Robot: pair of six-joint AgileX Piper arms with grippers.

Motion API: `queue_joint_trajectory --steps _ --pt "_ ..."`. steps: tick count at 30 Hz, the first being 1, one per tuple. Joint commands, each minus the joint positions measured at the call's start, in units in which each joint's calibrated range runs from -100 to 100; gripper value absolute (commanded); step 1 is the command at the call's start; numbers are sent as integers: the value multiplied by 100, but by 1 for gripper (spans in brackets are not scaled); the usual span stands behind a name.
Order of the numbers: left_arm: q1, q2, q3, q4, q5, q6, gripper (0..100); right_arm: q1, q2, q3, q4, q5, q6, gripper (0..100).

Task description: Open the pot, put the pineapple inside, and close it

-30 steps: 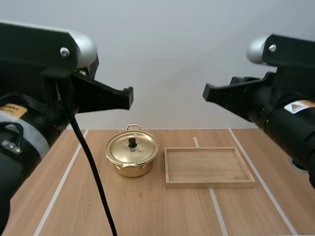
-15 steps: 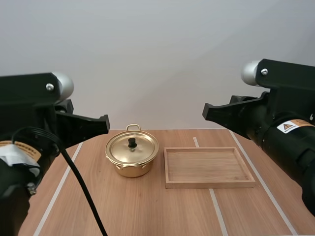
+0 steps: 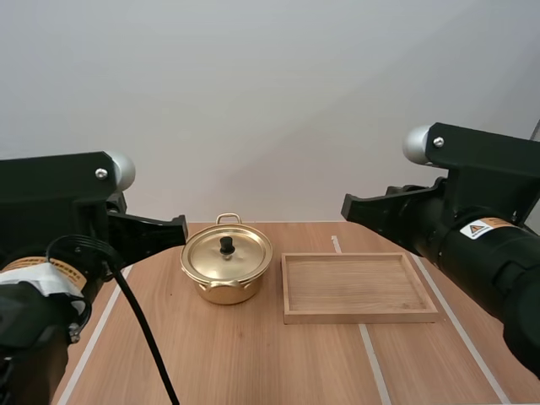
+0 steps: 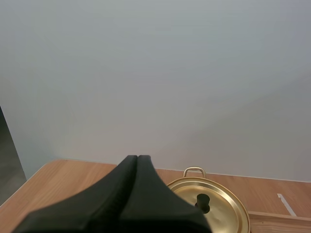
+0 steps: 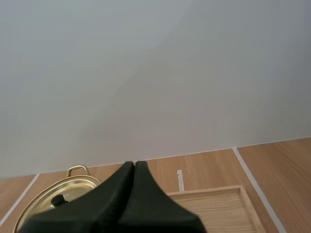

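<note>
The gold pot (image 3: 226, 270) stands on the wooden counter (image 3: 253, 363) with its lid (image 3: 240, 257) on and a black knob (image 3: 226, 245) at the centre. It is just beside the left short side of the wooden tray (image 3: 359, 314) and not touching it. The left jaws lie pressed together as one dark wedge, gripping nothing. Seen from the left wrist, that wedge covers the near side of the pot, so only the far handle, part of the lid and the knob show past it. The right jaws are likewise closed on nothing, and from the right wrist they hide much of the lid and the tray's near edge. From above, both arms are cut off at the frame's edges. The right arm (image 3: 472, 211) carries a yellow warning label (image 3: 483, 226) with a triangle; its writing is too small to read. A partly hidden orange label (image 3: 34, 264) on the left arm (image 3: 51, 198) is also illegible.
</note>
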State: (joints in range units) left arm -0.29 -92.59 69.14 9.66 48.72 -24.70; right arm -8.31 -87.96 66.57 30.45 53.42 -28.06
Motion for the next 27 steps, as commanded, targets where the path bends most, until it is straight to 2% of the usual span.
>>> queue_joint_trajectory --steps 1,3,8,11,14,18,22,27 --pt "-12 -22 28 34 -163 -44 0 -15 -63 37 102 142 10 0" --pt "-12 -22 28 34 -163 -44 0 68 -172 51 91 138 10 0" --pt "-12 -22 28 34 -163 -44 0 618 -300 367 -687 -143 10 0" --pt "-12 -22 28 34 -163 -44 0 834 -428 673 -1103 -700 326 0" --pt "-12 -22 28 34 -163 -44 0 880 -651 993 -1740 -958 496 0" --pt "-12 -22 28 34 -163 -44 0 880 -930 1591 -2636 -1300 1348 0" --pt "-12 -22 28 34 -163 -44 0 880 -1179 2476 -2823 -2896 1834 0" --pt "-12 -22 28 34 -163 -44 0 880 -1204 3113 -2916 -2447 1834 0"
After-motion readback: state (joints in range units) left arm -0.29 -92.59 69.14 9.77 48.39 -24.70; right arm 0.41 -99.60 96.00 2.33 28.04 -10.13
